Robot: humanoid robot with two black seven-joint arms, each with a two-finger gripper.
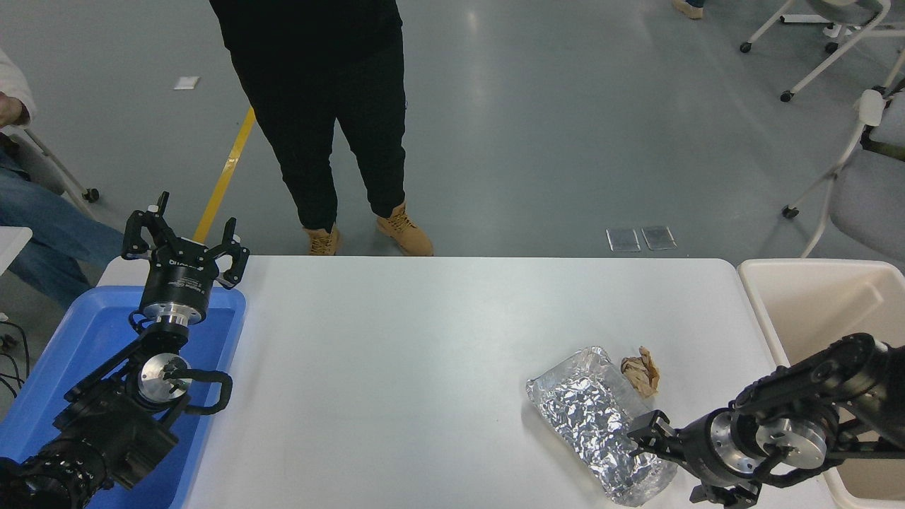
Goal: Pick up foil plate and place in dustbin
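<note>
The right claw [654, 452] is spread open over the near end of the foil plate [597, 424], gripping nothing. The plate lies near the table's [424, 339] front right edge, the dustbin [813, 304] just beyond.

The foil plate [597, 424] lies on the tabletop [396, 353] toward its near right, paper ball [640, 374] just behind it. The dustbin [813, 304] stands right of the tabletop, the blue bin [85, 339] at its left. The right gripper [661, 459] seems to touch the plate's near end.
</note>
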